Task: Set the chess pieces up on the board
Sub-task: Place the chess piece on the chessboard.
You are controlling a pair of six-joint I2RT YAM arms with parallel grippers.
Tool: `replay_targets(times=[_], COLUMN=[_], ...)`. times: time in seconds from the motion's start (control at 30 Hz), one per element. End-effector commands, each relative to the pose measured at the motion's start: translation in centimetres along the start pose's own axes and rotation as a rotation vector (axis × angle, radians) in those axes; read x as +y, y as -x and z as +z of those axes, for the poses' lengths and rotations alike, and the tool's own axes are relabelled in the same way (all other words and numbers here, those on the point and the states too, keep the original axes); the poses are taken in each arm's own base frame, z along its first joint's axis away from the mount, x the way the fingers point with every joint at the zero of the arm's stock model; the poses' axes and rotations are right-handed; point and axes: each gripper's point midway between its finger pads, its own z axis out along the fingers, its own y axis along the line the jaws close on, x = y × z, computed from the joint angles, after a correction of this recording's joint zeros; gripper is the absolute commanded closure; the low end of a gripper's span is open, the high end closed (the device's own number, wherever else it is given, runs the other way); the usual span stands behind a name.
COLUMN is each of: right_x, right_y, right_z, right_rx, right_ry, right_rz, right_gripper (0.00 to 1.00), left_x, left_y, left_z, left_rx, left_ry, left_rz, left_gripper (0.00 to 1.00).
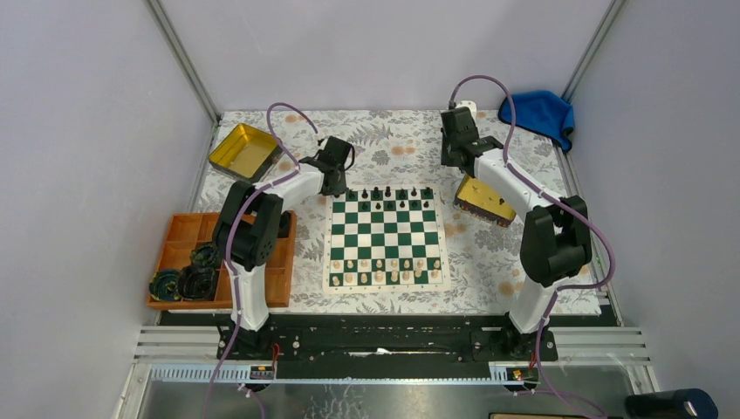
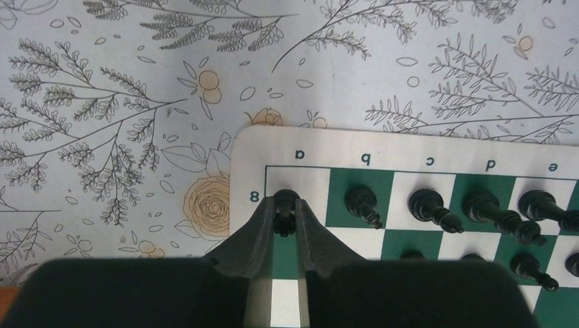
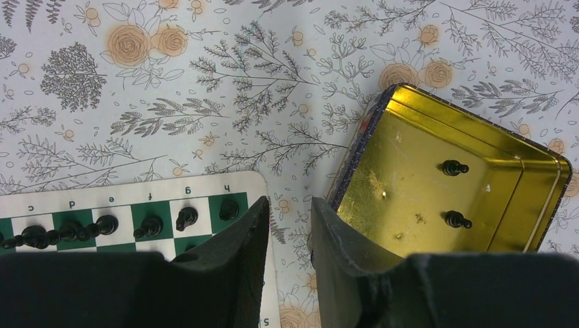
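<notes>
The board (image 1: 385, 240) lies mid-table, with black chess pieces (image 1: 388, 193) along its far rows. My left gripper (image 2: 287, 205) is shut on a black chess piece (image 2: 286, 220) that stands on corner square a8 of the board (image 2: 355, 143). Other black pieces (image 2: 429, 207) stand to its right. My right gripper (image 3: 289, 203) hangs open and empty over the cloth, between the board's h corner (image 3: 232, 183) and a gold tin (image 3: 410, 178). Two black pieces (image 3: 453, 167) lie in that tin. From above, the left gripper (image 1: 339, 185) is at the board's far left corner and the right gripper (image 1: 454, 160) is off its far right.
Cream pieces (image 1: 384, 269) fill the board's near rows. An orange tray (image 1: 188, 229) holding dark round objects sits at the left. A second gold tin (image 1: 244, 150) is at the far left, and a blue cloth (image 1: 538, 112) at the far right corner.
</notes>
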Motion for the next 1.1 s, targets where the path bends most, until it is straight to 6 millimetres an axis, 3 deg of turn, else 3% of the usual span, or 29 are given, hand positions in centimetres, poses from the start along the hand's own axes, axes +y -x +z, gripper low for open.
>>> replay_targets(times=[0.0, 0.53, 0.6, 0.7, 0.8, 1.07], right_x=[0.4, 0.5, 0.5, 0.6, 0.5, -0.2], right_y=[2.7, 2.6, 2.6, 2.5, 2.5, 2.8], right_z=[-0.3, 0.2, 0.2, 0.3, 0.3, 0.0], right_rx=[-0.064, -0.055, -0.053, -0.051, -0.05, -0.062], right_ry=[0.019, 0.019, 0.018, 0.02, 0.019, -0.01], right_rz=[0.035, 0.033, 0.035, 0.034, 0.034, 0.029], right_gripper=[0.64, 0.64, 0.64, 0.64, 0.64, 0.64], left_x=[-0.9, -1.1, -1.0, -0.9, -0.9, -0.7], left_y=[1.8, 1.1, 1.1, 1.0, 1.0, 2.1], left_z=[0.2, 0.5, 0.6, 0.7, 0.7, 0.0], left_rx=[-0.042, -0.023, -0.022, -0.02, -0.02, -0.046], left_ry=[-0.029, -0.037, -0.033, -0.026, -0.026, -0.007], left_rz=[-0.004, -0.002, -0.003, -0.004, -0.005, -0.019], left_gripper=[0.95, 0.93, 0.89, 0.73, 0.65, 0.59])
